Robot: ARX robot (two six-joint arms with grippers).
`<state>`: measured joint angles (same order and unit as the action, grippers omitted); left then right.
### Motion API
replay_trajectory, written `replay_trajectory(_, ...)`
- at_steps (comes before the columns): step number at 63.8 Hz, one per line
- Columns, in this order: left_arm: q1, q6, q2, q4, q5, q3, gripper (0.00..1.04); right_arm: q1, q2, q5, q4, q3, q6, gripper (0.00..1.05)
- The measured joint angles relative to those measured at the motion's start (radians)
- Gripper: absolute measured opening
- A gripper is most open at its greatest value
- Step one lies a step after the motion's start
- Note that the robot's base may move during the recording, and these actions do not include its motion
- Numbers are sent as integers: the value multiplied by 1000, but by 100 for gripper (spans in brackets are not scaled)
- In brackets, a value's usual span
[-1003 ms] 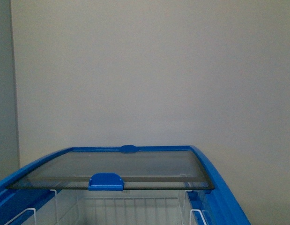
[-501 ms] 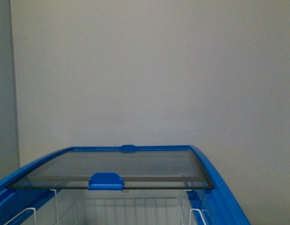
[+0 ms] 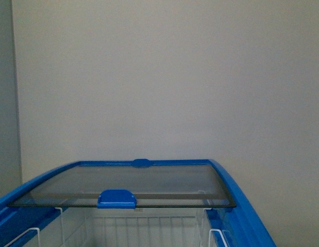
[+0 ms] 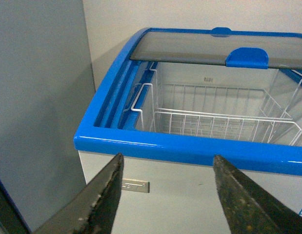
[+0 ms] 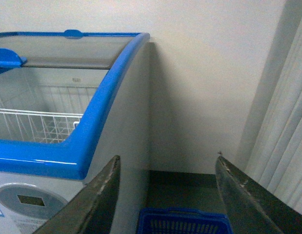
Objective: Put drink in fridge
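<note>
The fridge (image 3: pixel 241 206) is a white chest freezer with a blue top rim. Its near half stands open, and the glass lid (image 3: pixel 123 185) with a blue handle covers the far half. A white wire basket (image 4: pixel 214 122) hangs inside, and no bottle shows in it. The drink is out of view in every frame. My left gripper (image 4: pixel 168 165) is open and empty, in front of the fridge's near blue rim (image 4: pixel 190 148). My right gripper (image 5: pixel 168 168) is open and empty, beside the fridge's right front corner (image 5: pixel 77 156). The oval grey control panel (image 5: pixel 29 200) shows there.
A blue plastic basket (image 5: pixel 182 222) sits on the dark floor right of the fridge. A taller plain grey cabinet (image 4: pixel 38 112) stands close on the fridge's left. A pale wall rises behind. White vertical blinds (image 5: pixel 285 146) hang at the far right.
</note>
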<state>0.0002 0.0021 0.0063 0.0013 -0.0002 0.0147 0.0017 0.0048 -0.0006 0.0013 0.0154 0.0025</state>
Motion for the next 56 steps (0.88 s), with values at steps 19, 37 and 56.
replay_trajectory(19, 0, 0, 0, 0, 0, 0, 98, 0, 0, 0, 0, 0, 1, 98)
replay_trajectory(37, 0, 0, 0, 0, 0, 0, 97, 0, 0, 0, 0, 0, 0, 97)
replay_trajectory(56, 0, 0, 0, 0, 0, 0, 97, 0, 0, 0, 0, 0, 0, 97)
